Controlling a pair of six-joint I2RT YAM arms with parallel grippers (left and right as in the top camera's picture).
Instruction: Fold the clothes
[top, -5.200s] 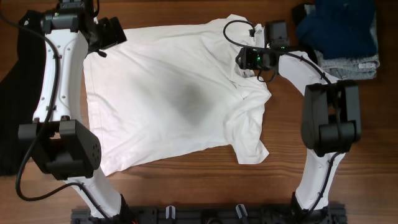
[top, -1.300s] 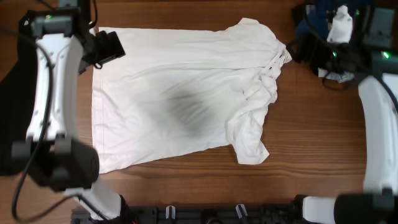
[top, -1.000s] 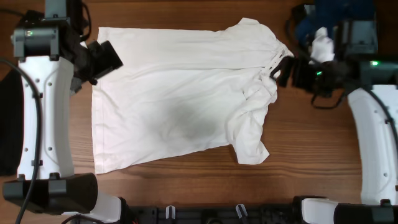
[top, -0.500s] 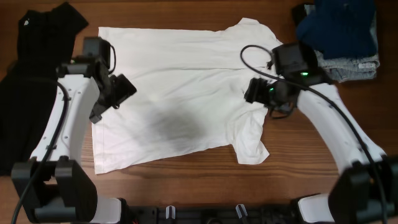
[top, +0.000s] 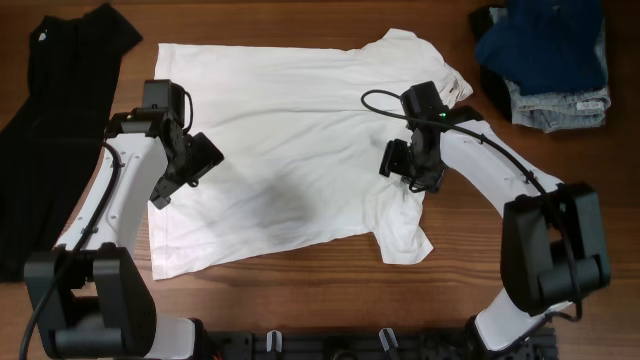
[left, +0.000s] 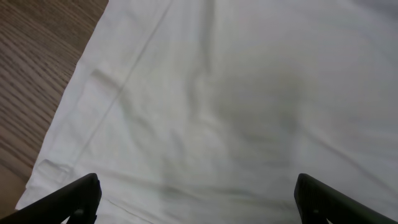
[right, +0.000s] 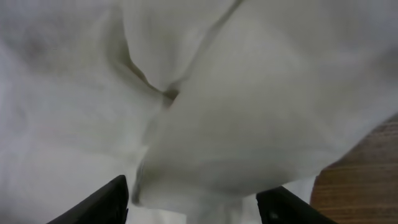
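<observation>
The white T-shirt lies spread flat on the wooden table, plain side up, its lettering hidden. One sleeve is bunched at the lower right. My left gripper hovers open over the shirt's left edge; the left wrist view shows flat fabric between its fingertips. My right gripper is down closing on the rumpled sleeve area; the right wrist view shows folded cloth between its fingertips.
A long black garment lies at the left edge of the table. Folded navy-blue and pale denim pieces sit at the back right. Bare wood lies along the front and right.
Both arms have come down from the shirt's far corners toward its middle. The left gripper now sits at the left edge, the right gripper down at the bunched sleeve. The shirt lies flatter.
</observation>
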